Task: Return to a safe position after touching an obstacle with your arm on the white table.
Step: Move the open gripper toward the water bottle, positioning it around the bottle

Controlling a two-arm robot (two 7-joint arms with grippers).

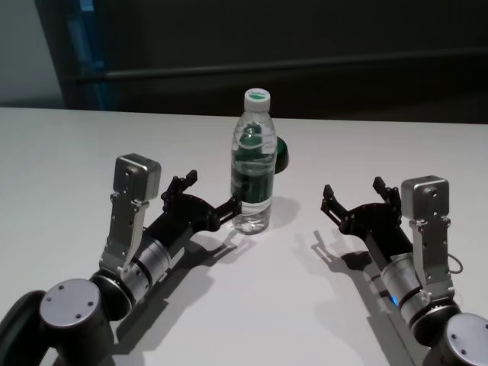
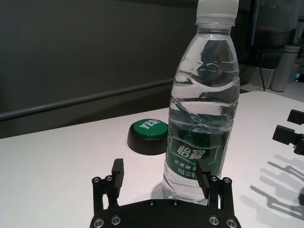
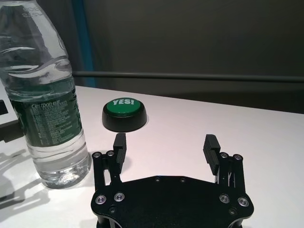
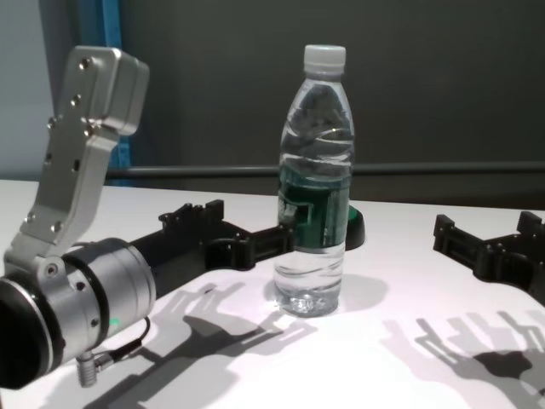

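Observation:
The clear water bottle (image 1: 253, 164), with a white cap and a dark green label, stands upright mid-table on the white table (image 1: 69, 145). My left gripper (image 1: 210, 192) is open, low over the table, just left of the bottle. Its inner finger (image 4: 281, 237) rests against the bottle's lower side. In the left wrist view the bottle (image 2: 202, 109) rises right behind that finger (image 2: 204, 175). My right gripper (image 1: 353, 191) is open and empty, apart from the bottle on its left. The right wrist view shows the bottle (image 3: 45, 95) off to one side of that gripper (image 3: 165, 142).
A low black button with a green top (image 1: 280, 155) sits just behind the bottle on its right; it also shows in the left wrist view (image 2: 148, 132) and the right wrist view (image 3: 124, 110). A dark wall runs behind the table's far edge.

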